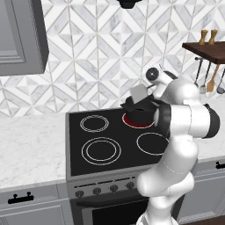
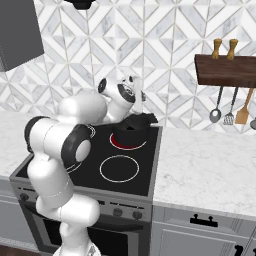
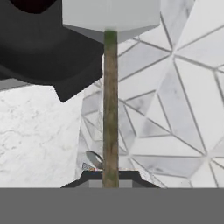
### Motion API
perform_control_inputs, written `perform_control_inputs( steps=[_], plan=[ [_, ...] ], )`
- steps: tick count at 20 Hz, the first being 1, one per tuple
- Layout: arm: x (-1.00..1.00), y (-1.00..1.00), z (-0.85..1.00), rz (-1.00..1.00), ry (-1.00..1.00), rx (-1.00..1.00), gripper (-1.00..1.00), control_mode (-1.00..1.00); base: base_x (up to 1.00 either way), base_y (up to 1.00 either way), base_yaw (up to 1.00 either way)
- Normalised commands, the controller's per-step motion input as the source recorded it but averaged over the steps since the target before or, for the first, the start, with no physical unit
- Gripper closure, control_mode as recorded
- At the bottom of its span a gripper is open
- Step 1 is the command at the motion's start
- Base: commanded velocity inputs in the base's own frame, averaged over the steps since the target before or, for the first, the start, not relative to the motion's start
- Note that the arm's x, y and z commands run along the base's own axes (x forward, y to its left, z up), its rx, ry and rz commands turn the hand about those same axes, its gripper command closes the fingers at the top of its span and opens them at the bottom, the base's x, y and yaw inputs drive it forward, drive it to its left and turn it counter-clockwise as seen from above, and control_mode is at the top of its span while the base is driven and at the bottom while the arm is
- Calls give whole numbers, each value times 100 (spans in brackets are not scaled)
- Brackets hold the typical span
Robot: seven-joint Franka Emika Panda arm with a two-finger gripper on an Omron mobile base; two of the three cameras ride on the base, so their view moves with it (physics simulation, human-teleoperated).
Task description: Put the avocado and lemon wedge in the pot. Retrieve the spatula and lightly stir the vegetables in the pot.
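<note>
The gripper (image 3: 110, 180), at the bottom of the hand view, is clamped on the spatula (image 3: 110, 113), whose pale head (image 1: 139, 93) stands just above the black pot (image 1: 139, 110) at center frame, on the red-glowing burner (image 2: 128, 142).

Kitchen's got a wall (image 1: 101, 48) tiled in white and grey marble triangles, pretty busy pattern. Black cooktop (image 1: 88, 151) with white burner rings, one glowing red (image 2: 122, 144) at the back. Knobs (image 1: 105, 190) run along the grey stove front below. White marble bench (image 2: 210, 170) on either side, grey drawers with black handles (image 2: 202, 219) under it. Grey cabinet (image 1: 19, 35) hangs upper left. Dark wood shelf (image 2: 225, 70) on the right carries two small wooden shakers (image 2: 224, 48), with steel ladles (image 2: 216, 112) and an orange-brown wooden utensil (image 2: 243, 114) hanging beneath. Light is flat and even.
</note>
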Motion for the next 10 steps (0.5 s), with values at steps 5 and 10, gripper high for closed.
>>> perform_control_inputs(
  steps=[5,10],
  plan=[
    [4,0,29,38,-9,-1,100,-100,0,0,0],
    [29,-23,17,37,-17,-23,100,-100,0,0,0]
  ],
)
